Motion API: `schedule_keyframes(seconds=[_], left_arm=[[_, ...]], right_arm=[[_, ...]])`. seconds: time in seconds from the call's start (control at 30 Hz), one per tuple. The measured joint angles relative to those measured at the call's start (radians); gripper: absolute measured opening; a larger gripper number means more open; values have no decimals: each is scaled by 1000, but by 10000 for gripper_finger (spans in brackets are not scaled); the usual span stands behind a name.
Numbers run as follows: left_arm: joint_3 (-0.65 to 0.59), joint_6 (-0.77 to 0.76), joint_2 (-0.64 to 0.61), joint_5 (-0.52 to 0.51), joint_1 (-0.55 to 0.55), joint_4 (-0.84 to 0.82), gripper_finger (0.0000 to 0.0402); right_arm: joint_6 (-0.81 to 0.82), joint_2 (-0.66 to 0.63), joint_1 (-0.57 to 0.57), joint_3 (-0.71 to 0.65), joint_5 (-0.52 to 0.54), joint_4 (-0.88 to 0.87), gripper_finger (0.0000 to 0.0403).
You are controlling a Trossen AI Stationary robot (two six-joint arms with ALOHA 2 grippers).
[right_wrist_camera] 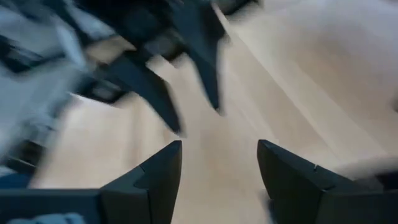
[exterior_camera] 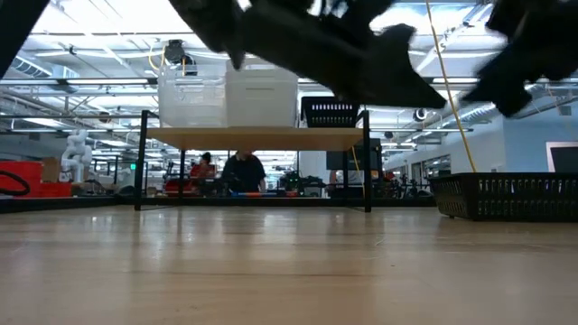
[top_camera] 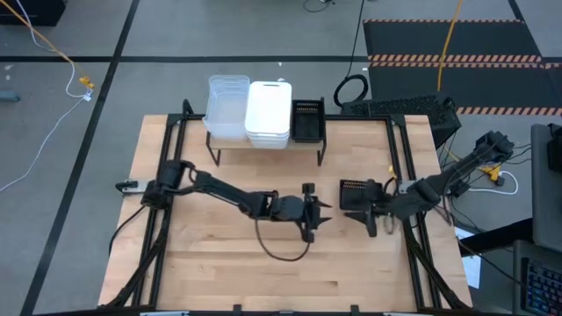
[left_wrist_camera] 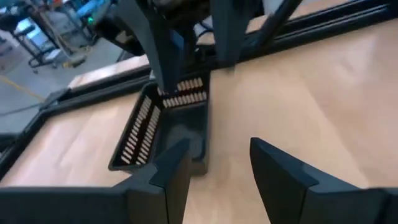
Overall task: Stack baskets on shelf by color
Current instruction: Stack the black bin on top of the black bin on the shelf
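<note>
Sitting at the far edge of the desk [top_camera: 219, 272]: a low shelf [top_camera: 263, 145] with a wood top and thin black legs; carrying three groups side by side: clear baskets [top_camera: 226, 107] on its left end, white baskets [top_camera: 269, 112] touching them in the middle, a black perforated basket [top_camera: 308, 120] just beside the white ones on the right end.

Resting flat on the desk, well apart from the shelf and towards the right side: another black basket [top_camera: 357, 194], standing upright with its open side up; showing in the low view at the right edge as a dark slotted wall [exterior_camera: 506, 196].

Reaching across the middle of the desk: the left pincer [top_camera: 320, 215], released, fingers spread with nothing between them; pointing towards the loose black basket, near it but not touching; seen past its own fingers [left_wrist_camera: 171, 177] in the left wrist view, the basket [left_wrist_camera: 155, 127] lying just ahead.

Hovering at the right side of the desk: the right pincer [top_camera: 379, 224], released too, fingers [right_wrist_camera: 155, 174] standing wide apart and holding nothing; positioned just beside the loose black basket's near right corner; contact with the basket not possible to tell.

Showing beyond the shelf in the low view: a workshop room, with a person [exterior_camera: 242, 171] seated in the distance.
</note>
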Motion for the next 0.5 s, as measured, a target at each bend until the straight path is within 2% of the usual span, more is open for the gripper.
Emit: schedule_keyframes(seconds=[0.13, 0.27, 0.43, 0.5], left_arm=[[86, 5, 89, 9, 23, 13, 166], [199, 62, 178, 25, 38, -60, 166], [318, 167, 207, 31, 53, -163, 166], [347, 213, 207, 70, 64, -202, 166]], right_arm=[[94, 14, -30, 33, 2, -205, 195], [98, 14, -51, 108, 5, -338, 185], [108, 19, -66, 236, 1, -580, 174], [132, 21, -67, 277, 1, -669, 172]])
